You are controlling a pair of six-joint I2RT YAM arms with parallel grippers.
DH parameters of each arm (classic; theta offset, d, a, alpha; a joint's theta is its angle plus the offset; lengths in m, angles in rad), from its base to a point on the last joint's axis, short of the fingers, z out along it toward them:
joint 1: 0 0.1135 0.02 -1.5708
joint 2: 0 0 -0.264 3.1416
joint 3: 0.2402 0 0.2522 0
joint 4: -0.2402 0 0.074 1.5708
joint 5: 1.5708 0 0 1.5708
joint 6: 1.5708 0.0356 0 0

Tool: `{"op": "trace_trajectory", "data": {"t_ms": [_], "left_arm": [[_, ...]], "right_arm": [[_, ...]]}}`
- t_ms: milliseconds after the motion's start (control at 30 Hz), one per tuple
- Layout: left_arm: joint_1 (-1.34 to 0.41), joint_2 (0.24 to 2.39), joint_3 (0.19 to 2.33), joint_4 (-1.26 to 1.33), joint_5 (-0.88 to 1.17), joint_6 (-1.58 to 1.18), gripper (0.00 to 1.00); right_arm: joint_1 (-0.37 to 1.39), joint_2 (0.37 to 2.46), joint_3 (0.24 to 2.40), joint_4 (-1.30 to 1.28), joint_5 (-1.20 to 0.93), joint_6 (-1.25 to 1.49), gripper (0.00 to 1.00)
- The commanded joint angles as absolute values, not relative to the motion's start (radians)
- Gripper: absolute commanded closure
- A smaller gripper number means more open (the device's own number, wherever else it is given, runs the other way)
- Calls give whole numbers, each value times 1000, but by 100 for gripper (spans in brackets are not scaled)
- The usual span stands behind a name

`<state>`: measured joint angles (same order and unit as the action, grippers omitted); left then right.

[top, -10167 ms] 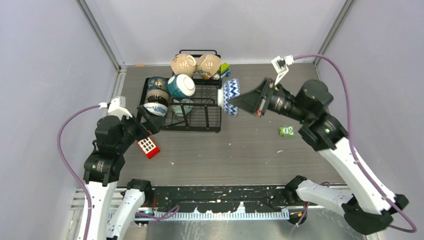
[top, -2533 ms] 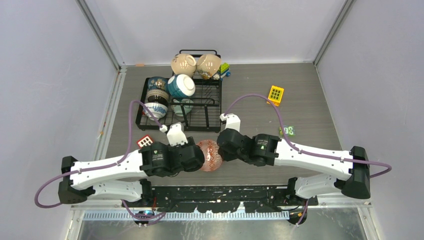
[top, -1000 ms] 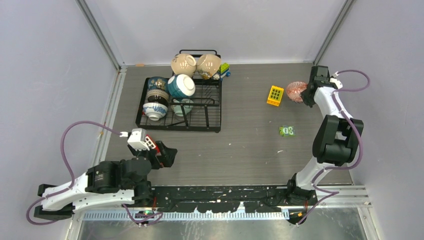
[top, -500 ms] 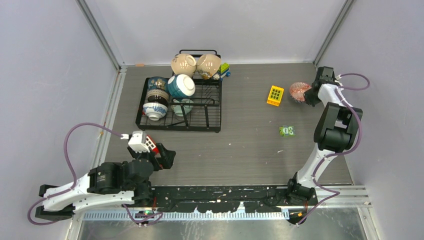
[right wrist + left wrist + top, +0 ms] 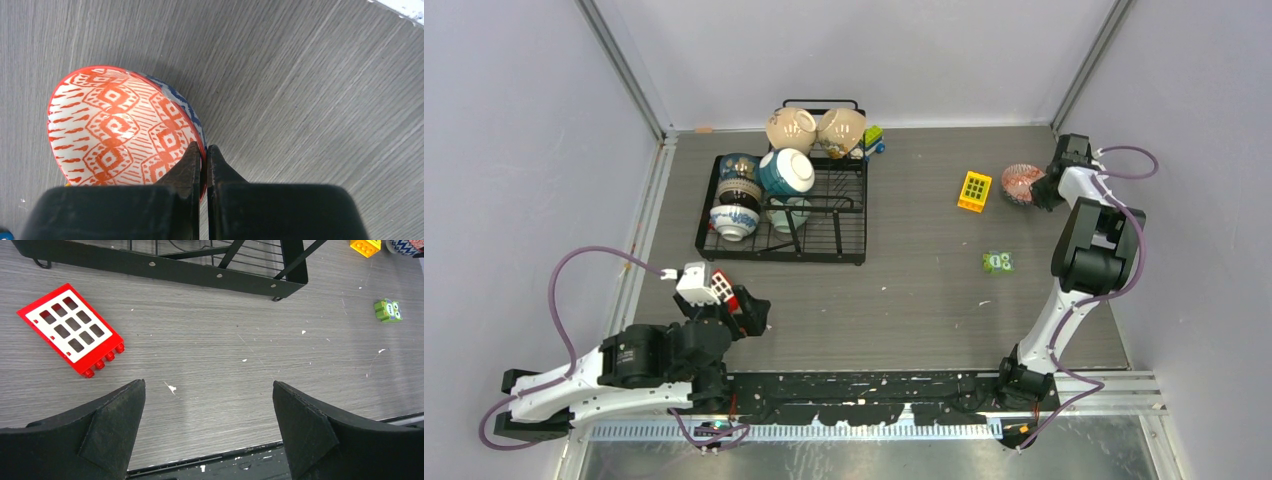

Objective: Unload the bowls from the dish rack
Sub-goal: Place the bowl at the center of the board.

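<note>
Right claw [image 5: 203,150]: clamped on the rim of the red-patterned bowl [image 5: 115,125], which is blue-patterned outside [image 5: 186,106].
Left claw [image 5: 207,387]: spread apart, empty, over the bench [image 5: 225,355].

- The flat block [image 5: 70,335] lies on the table [image 5: 225,365] just ahead of the left gripper [image 5: 207,390], to the left of its jaws; the dish rack [image 5: 200,275] stands farther ahead, behind that block
- The small block [image 5: 388,310] lies ahead and well to the right of those jaws; the square block [image 5: 365,245] lies farther ahead still
- The racked bowls [image 5: 784,172] sit in the dish rack's left half and middle; two more rest on its raised back section
- The rim of the bowl [image 5: 120,125] stands between the jaws of the right gripper [image 5: 203,150], with the bowl itself ahead and to their left
- The square block lies near this pair, on the side away from the right jaws
</note>
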<state>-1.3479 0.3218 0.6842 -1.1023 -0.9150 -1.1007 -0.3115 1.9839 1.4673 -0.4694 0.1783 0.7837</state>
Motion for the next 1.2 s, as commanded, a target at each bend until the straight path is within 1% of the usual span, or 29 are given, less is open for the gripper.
{"op": "trace_trajectory", "data": {"t_ms": [0,333,800,900,967,1167], "left_arm": [[-1348,339,716,-1111,-963,-1135,1],[-1348,321,710,-1149,-972,-1187,2],[-1348,272,689,-1183,-970,-1236,3],[-1348,274,691,-1184,-967,-1236,3],[-1348,273,689,-1181,-965,-1234,3],[-1347,275,690,-1159,-971,-1202,2]], "right_arm": [[-317,1981,1525,-413,174,766,99],[-318,1998,1528,-421,185,739,99],[-320,1991,1519,-434,175,736,72],[-321,1985,1515,-436,177,733,65],[-322,1976,1511,-439,184,729,58],[-322,1944,1537,-492,221,690,30]]}}
